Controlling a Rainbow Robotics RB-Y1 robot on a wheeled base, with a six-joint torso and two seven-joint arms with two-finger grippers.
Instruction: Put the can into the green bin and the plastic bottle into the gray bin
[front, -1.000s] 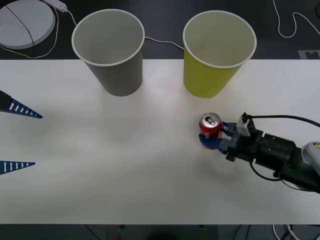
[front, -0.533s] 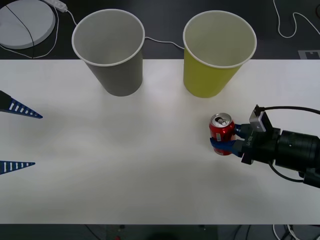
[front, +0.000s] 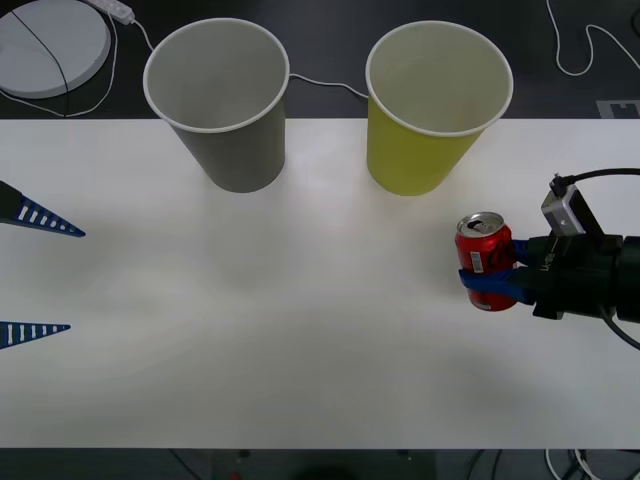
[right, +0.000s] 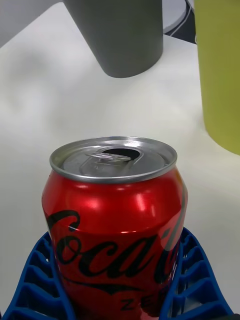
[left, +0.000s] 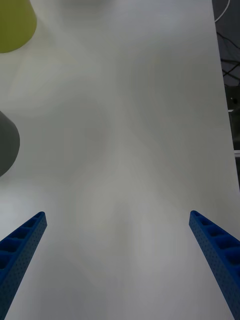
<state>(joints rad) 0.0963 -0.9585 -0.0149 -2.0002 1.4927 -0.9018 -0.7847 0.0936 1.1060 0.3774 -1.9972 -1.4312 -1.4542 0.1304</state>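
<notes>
Can (front: 484, 259) upright in right gripper (front: 497, 283), outside green bin (front: 433, 110).

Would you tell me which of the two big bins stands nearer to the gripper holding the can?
The green bin: it stands just beyond the right gripper shut on the can, while the gray bin sits farther toward the robot's left.

Right claw (front: 490, 282) clamped, left claw (front: 35, 275) agape

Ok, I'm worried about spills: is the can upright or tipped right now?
Upright. The can stands with its silver top facing up, opening visible, clamped between the right gripper's jaws. Whether liquid remains inside, cannot tell.
</notes>
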